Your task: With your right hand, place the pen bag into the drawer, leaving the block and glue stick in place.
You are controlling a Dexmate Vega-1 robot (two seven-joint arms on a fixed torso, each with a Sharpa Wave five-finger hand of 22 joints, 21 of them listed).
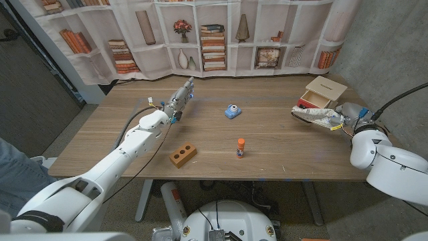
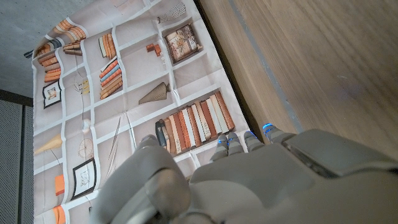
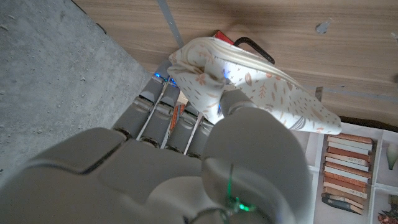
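Observation:
My right hand (image 1: 346, 118) grips the white patterned pen bag (image 1: 313, 115) at the table's right side, just in front of the small wooden drawer box (image 1: 322, 92) with its red drawer front. The bag's far end hangs at the drawer's opening. In the right wrist view the pen bag (image 3: 249, 81) is pinched between thumb and fingers (image 3: 168, 118). The brown block (image 1: 182, 154) with holes lies front centre-left, and the orange-capped glue stick (image 1: 241, 148) stands front centre. My left hand (image 1: 179, 99) hovers over the table's back left, fingers extended, holding nothing.
A small blue toy camera (image 1: 232, 111) sits at mid-table. A bookshelf-print curtain (image 1: 200, 37) hangs behind the table, and a grey wall (image 1: 381, 47) stands to the right. A person's knee (image 1: 17, 177) shows at the left edge.

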